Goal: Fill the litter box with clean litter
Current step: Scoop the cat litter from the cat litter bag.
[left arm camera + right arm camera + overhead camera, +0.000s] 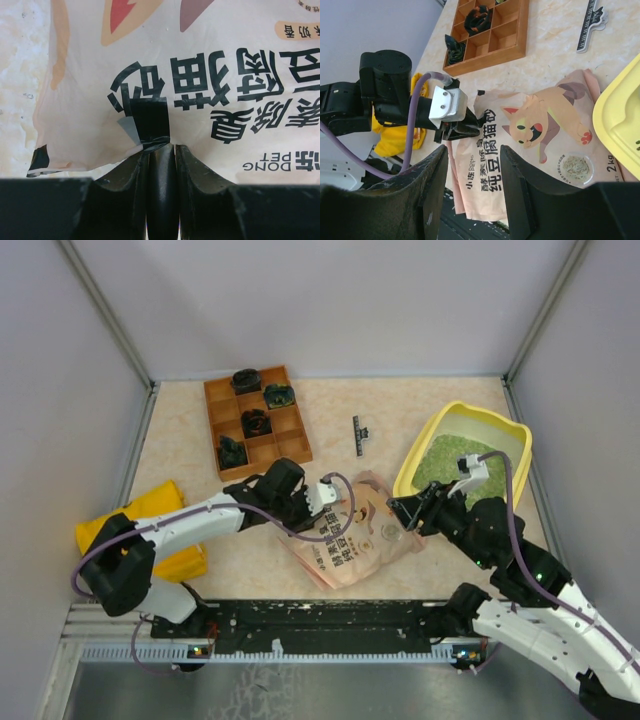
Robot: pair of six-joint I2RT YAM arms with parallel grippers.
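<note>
Litter box point(412, 462) sits far right on the tabletop, holding clean litter point(443, 458). Pouch point(352, 535) lies flat just left of it, long axis box-to-near-left. Right gripper point(403, 508) is nearer the box, jaws apart and empty. Left gripper point(325, 498) has its jaws clenched on the pouch's far-side edge.

Left gripper point(471, 126) jaws clamped on pouch point(540, 150) edge; right gripper point(474, 152) jaws apart, empty.
</note>
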